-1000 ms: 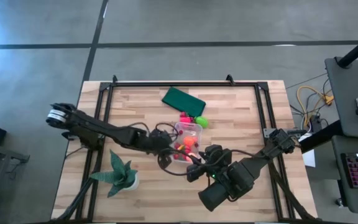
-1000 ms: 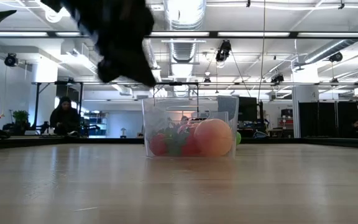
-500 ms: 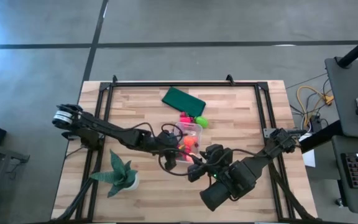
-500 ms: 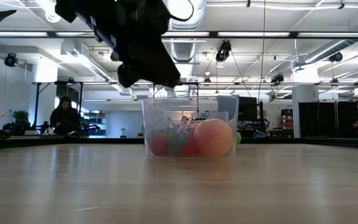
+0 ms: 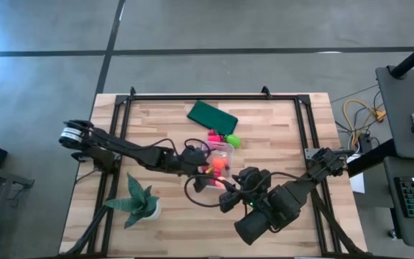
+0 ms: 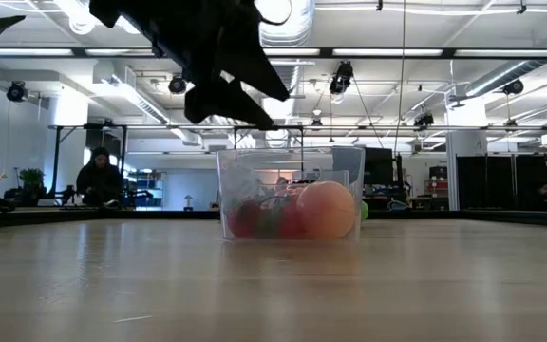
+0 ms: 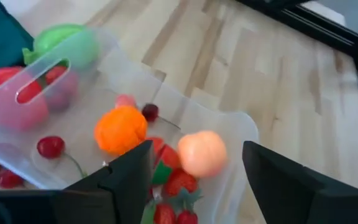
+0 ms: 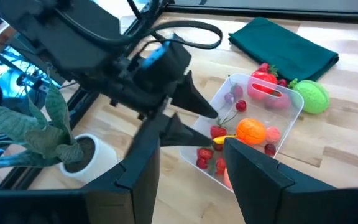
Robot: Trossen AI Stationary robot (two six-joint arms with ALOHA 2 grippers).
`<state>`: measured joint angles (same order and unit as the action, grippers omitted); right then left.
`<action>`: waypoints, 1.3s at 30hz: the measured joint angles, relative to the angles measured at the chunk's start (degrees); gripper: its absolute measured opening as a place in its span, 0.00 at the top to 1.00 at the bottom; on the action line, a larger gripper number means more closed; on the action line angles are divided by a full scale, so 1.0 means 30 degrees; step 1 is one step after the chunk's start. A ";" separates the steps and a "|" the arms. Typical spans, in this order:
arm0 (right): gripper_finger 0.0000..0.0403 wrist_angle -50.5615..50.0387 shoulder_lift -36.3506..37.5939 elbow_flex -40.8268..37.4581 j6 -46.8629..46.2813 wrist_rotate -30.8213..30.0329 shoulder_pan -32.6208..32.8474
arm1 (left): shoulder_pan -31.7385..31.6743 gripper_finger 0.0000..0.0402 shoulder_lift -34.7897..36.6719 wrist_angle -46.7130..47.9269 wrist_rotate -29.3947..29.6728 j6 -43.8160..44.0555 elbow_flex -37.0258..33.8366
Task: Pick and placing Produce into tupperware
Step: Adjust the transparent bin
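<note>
The left gripper's [image 8: 194,115] dark, pointed fingers [image 7: 126,180] stand apart with nothing between them, poised just above the near-left end of the box [image 5: 218,162]. The right gripper [image 5: 227,198] hangs near the box's near-right side; its fingers [image 8: 253,180] are parted too, with only bare air between them. The box is thin, clear plastic with rounded corners and a slotted handle, sitting mid-table on pale wood planks [image 5: 279,137]. Inside, glossy toy produce lies heaped: a dimpled orange ball [image 7: 120,129], a smooth peach-coloured ball [image 7: 202,153], dark red cherries [image 7: 50,146] on thin stems, strawberries [image 7: 178,182] with green caps, and a yellow-orange stick [image 8: 224,139] partly buried. A lime-green round piece [image 5: 233,140] rests on the table against the box's far end, beside a red-pink piece [image 5: 213,134] that I cannot place as inside or out. A flat dark green cloth-like rectangle [image 5: 211,116] lies farther back. A spiky green plant [image 5: 139,200] in a white pot stands at the near left. From table height the left arm hangs above the box's upper left, and the fruit blurs through the plastic. A person [image 6: 98,179] sits far off in the room.
</note>
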<state>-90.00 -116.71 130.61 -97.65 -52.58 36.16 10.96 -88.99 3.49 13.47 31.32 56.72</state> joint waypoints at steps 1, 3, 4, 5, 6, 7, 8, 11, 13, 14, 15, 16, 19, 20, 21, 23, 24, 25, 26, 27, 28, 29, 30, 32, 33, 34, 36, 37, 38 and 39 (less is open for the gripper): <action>0.58 -0.0007 0.0000 0.0000 0.0086 0.0006 0.0000 | 0.0000 0.42 0.0261 0.0289 -0.0163 0.0012 -0.0017; 0.58 0.0000 0.0000 -0.0007 0.0197 0.0019 -0.0007 | -0.0017 0.42 0.0829 0.0744 -0.0667 0.0563 -0.0026; 0.58 -0.0003 0.0000 -0.0003 0.0175 0.0065 -0.0007 | -0.0072 0.42 0.1137 0.1225 -0.0913 0.1114 -0.0026; 0.58 -0.0007 0.0007 -0.0007 -0.0018 0.0173 -0.0012 | -0.0208 0.42 0.1382 0.1795 -0.1161 0.1516 -0.0026; 0.58 0.0000 0.0015 -0.0007 -0.0284 0.0339 -0.0029 | -0.0403 0.42 0.1609 0.2384 -0.1540 0.1789 -0.0033; 0.58 0.0000 0.0015 -0.0007 -0.0456 0.0591 -0.0128 | -0.0613 0.42 0.1812 0.2925 -0.1859 0.1930 -0.0129; 0.58 -0.0007 0.0015 -0.0007 -0.0456 0.0862 -0.0239 | -0.0857 0.42 0.1967 0.3402 -0.2353 0.1964 -0.0235; 0.58 -0.0015 0.0036 -0.0044 0.1145 0.1277 -0.0772 | -0.1539 0.42 0.2633 0.3670 -0.3841 0.2200 -0.0672; 0.58 0.0007 0.0061 -0.0044 0.2719 0.1490 -0.1167 | -0.1979 0.42 0.3074 0.3509 -0.4800 0.2141 -0.0847; 0.58 -0.0021 0.0116 -0.0051 0.3135 0.1721 -0.1403 | -0.2196 0.42 0.3209 0.3516 -0.5185 0.1803 -0.0893; 0.58 0.0019 0.0224 -0.0078 0.3412 0.1907 -0.1684 | -0.2458 0.42 0.3331 0.3476 -0.5567 0.1323 -0.0893; 0.58 0.0047 0.0417 -0.0175 0.3607 0.2216 -0.2039 | -0.2742 0.42 0.3432 0.3509 -0.5972 0.0810 -0.0893; 0.58 0.0051 0.1246 -0.0931 0.4302 0.2918 -0.3598 | -0.3747 0.42 0.3582 0.3504 -0.7008 -0.0228 -0.0897; 0.58 0.0067 0.1500 -0.1379 0.4671 0.3135 -0.4219 | -0.4105 0.42 0.3615 0.3526 -0.7283 -0.0569 -0.0908; 0.58 0.0182 0.1774 -0.1825 0.5050 0.3473 -0.4900 | -0.4432 0.42 0.3649 0.3495 -0.7407 -0.0908 -0.0908; 0.58 0.0452 0.2361 -0.3013 0.5723 0.4151 -0.6233 | -0.5133 0.42 0.3725 0.3556 -0.7553 -0.1588 -0.0961; 0.58 0.0789 0.2744 -0.3799 0.6076 0.4557 -0.6937 | -0.5470 0.42 0.3778 0.3575 -0.7553 -0.1959 -0.1002; 0.58 0.1368 0.3135 -0.4597 0.6548 0.4897 -0.7645 | -0.5840 0.42 0.3908 0.3699 -0.7653 -0.2278 -0.1092; 0.58 0.2349 0.3688 -0.5586 0.7461 0.5464 -0.8412 | -0.6195 0.42 0.4026 0.3848 -0.7804 -0.2643 -0.1221; 0.58 0.3947 0.4274 -0.6629 0.8809 0.6265 -0.9183 | -0.6539 0.42 0.4130 0.3856 -0.7996 -0.3015 -0.1276; 0.59 0.6029 0.4884 -0.7729 1.0312 0.7124 -0.9917 | -0.6908 0.42 0.4281 0.3867 -0.8190 -0.3322 -0.1307; 0.60 0.8650 0.5550 -0.9022 1.1827 0.8044 -1.0692 | -0.7268 0.42 0.4448 0.4006 -0.8359 -0.3697 -0.1373; 0.61 1.1245 0.6151 -1.0264 1.3116 0.8847 -1.1408 | -0.7608 0.42 0.4644 0.4082 -0.8510 -0.4071 -0.1456; 0.64 1.5912 0.7291 -1.2700 1.5399 1.0494 -1.2852 | -0.8284 0.42 0.5060 0.3999 -0.8996 -0.4683 -0.1669; 0.65 1.7988 0.7750 -1.3805 1.6507 1.1523 -1.3541 | -0.8631 0.42 0.5310 0.4009 -0.9279 -0.5032 -0.1824; 0.67 1.9938 0.8280 -1.4872 1.7388 1.2703 -1.4264 | -0.8959 0.42 0.5513 0.4036 -0.9523 -0.5297 -0.1958; 0.70 2.3057 0.9054 -1.6780 1.8761 1.5126 -1.5547 | -0.9548 0.42 0.5896 0.3758 -1.0145 -0.6022 -0.2201; 0.72 2.4282 0.9423 -1.7591 1.9376 1.6255 -1.6200 | -0.9893 0.42 0.6082 0.3716 -1.0483 -0.6351 -0.2346; 0.74 2.4939 0.9809 -1.8368 1.9772 1.7139 -1.6785 | -1.0174 0.42 0.6205 0.3532 -1.0831 -0.6625 -0.2461; 0.75 2.5061 1.0157 -1.9061 2.0025 1.7704 -1.7295 | -1.0431 0.42 0.6250 0.3174 -1.1134 -0.6860 -0.2529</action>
<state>-14.81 -86.24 73.42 -37.58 0.53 -15.72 -20.33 -70.24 13.01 -19.93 10.74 49.14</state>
